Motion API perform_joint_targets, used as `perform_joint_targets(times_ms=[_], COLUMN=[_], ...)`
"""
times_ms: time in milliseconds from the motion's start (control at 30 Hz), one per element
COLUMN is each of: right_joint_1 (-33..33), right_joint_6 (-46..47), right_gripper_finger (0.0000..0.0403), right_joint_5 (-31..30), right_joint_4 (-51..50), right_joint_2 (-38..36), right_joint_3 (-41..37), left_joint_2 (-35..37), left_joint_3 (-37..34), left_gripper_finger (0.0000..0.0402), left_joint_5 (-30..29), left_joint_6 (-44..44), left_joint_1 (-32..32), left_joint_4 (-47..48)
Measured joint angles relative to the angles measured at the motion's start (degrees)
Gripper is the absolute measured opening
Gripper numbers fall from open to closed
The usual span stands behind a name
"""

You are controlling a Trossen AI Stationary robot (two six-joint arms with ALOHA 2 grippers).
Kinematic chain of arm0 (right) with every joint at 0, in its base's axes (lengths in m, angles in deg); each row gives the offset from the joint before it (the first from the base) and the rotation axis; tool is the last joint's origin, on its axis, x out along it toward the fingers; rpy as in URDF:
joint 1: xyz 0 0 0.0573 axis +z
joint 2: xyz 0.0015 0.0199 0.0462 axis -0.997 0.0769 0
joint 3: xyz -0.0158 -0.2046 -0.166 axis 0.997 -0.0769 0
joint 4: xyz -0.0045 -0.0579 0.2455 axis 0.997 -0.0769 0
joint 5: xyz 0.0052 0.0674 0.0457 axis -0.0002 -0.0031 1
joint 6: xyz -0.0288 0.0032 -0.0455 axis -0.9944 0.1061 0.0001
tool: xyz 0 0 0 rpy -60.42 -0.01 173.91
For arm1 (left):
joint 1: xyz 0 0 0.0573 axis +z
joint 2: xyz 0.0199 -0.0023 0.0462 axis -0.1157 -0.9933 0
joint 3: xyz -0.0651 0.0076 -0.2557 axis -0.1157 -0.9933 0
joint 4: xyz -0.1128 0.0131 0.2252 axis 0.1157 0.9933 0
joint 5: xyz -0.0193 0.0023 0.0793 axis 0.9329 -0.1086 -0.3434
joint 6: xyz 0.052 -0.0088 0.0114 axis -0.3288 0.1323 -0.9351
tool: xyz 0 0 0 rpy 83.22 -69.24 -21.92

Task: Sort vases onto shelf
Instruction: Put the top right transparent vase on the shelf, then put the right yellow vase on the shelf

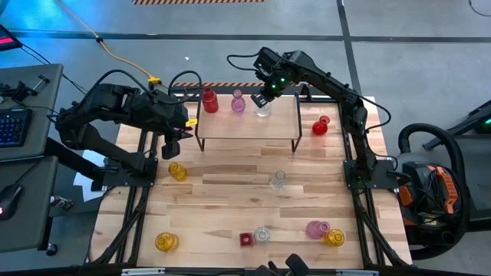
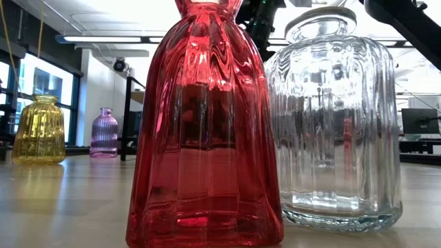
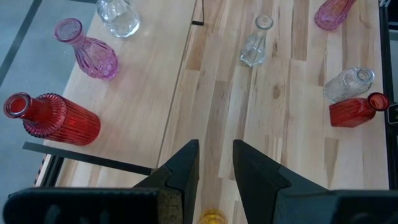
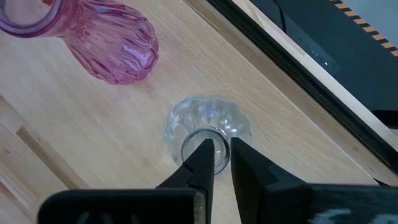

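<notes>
The shelf point(image 1: 245, 126) stands at the table's far middle. On its plank a red vase point(image 1: 209, 100), a pink vase point(image 1: 238, 102) and a clear vase point(image 1: 263, 109) stand upright on their bases in a row. My right gripper point(image 1: 261, 100) is at the clear vase point(image 4: 205, 118), beside the pink one point(image 4: 112, 46), and is shut on its mouth. My left gripper point(image 3: 216, 165) hovers open over the table off the shelf's left end, above a yellow vase point(image 1: 177, 170), touching nothing. My right gripper has the clear vase's rim point(image 4: 189, 135) between its fingers, which stand a sliver apart. One finger point(image 4: 202, 158) looks set inside the mouth and the other outside the rim wall. They come steeply from above. The vase stands upright with its base on the shelf's plank.
A red vase point(image 1: 321, 126) sits on the table right of the shelf, a clear one point(image 1: 278, 180) mid-table. Near the front edge stand a yellow vase point(image 1: 166, 242), a red one point(image 1: 246, 239), a clear one point(image 1: 262, 235), a pink one point(image 1: 316, 228) and another yellow point(image 1: 334, 238).
</notes>
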Motion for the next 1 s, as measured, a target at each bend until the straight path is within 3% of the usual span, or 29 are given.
perform_joint_targets(times_ms=[567,1000], right_joint_1=[0.0,0.1], right_joint_6=[-0.1,0.0], right_gripper_finger=[0.0032,0.0032], right_joint_5=[-2.2,1.8], right_joint_4=[0.4,2.5], right_joint_2=[0.0,-2.0], right_joint_3=[0.0,0.7], left_joint_2=[0.0,0.0], left_joint_3=[0.0,0.0], left_gripper_finger=[0.0090,0.0090], left_joint_5=[0.0,0.0], left_joint_6=[0.0,0.0], left_joint_1=[0.0,0.0], left_joint_4=[0.0,0.0])
